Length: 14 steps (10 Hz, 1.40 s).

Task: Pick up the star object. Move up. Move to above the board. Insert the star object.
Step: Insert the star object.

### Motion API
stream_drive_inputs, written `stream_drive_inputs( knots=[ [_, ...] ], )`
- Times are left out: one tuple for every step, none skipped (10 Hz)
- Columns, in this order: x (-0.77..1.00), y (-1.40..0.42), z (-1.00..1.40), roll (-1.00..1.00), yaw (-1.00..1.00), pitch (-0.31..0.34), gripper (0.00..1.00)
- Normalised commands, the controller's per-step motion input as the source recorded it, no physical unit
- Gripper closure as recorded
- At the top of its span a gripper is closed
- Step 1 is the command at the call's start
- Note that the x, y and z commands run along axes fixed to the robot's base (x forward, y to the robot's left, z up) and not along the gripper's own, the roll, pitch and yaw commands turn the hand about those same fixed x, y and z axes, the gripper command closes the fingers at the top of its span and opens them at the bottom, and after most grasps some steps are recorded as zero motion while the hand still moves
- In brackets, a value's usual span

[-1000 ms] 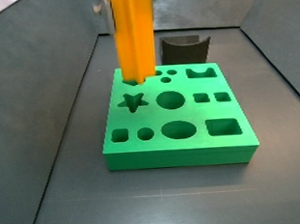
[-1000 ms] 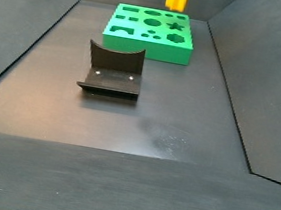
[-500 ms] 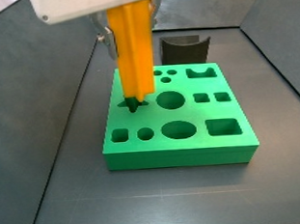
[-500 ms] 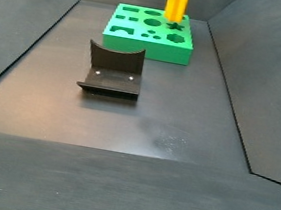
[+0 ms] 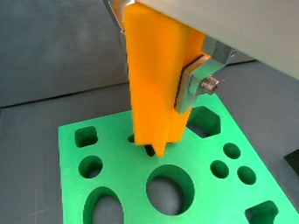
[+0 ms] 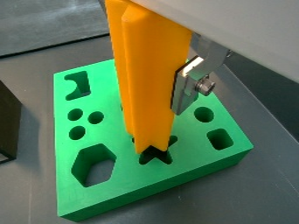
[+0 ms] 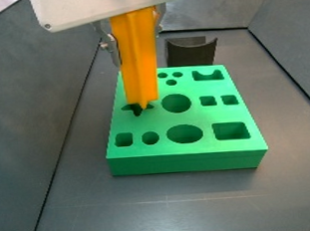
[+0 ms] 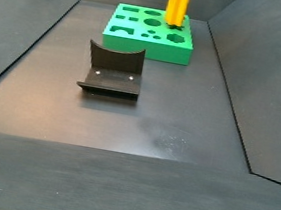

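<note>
Jaws clamp ridged orange star object (image 6: pixel 146 79), tip just above green board (image 6: pixel 117 179) star hole.

star object (image 7: pixel 139 57) lowered, tip just above board (image 7: pixel 187 150) star hole

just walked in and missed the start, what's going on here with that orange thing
The Franka arm's end effector is shut on the star object, a tall orange prism, holding it upright over the green board. In both wrist views the prism's lower tip is at the mouth of the star-shaped hole, lined up with it; most of its length stands above the board, so the insertion is not finished. The dark fixture stands apart on the floor, untouched.
</note>
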Motion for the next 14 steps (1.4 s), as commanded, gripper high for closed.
stream_drive_inputs(
  knots=[
    [0.01,0.0,-0.04,-0.02,-0.01,-0.013,1.0],
    [0.0,0.0,-0.09,-0.01,-0.04,-0.017,1.0],
    [0.0,0.0,-0.17,0.0,-0.13,0.0,1.0],
    [-0.01,0.0,-0.18,0.0,-0.16,-0.003,1.0],
    [0.0,0.0,-0.07,0.0,-0.11,0.0,1.0],
    [0.0,0.0,-0.03,-0.03,0.0,-0.009,1.0],
    [0.0,0.0,-0.01,-0.03,-0.02,0.0,1.0],
    [0.0,0.0,0.0,-0.04,-0.09,0.0,1.0],
    [-0.03,-0.01,0.0,-0.02,-0.17,0.0,1.0],
    [0.0,-0.01,-0.03,-0.01,-0.15,0.0,1.0],
    [0.0,-0.01,-0.05,-0.01,-0.17,0.0,1.0],
    [0.0,-0.02,-0.06,-0.01,-0.17,-0.003,1.0],
    [-0.04,-0.03,-0.15,-0.08,-0.21,-0.027,1.0],
    [-0.03,-0.02,-0.1,-0.05,-0.19,-0.011,1.0]
  ],
)
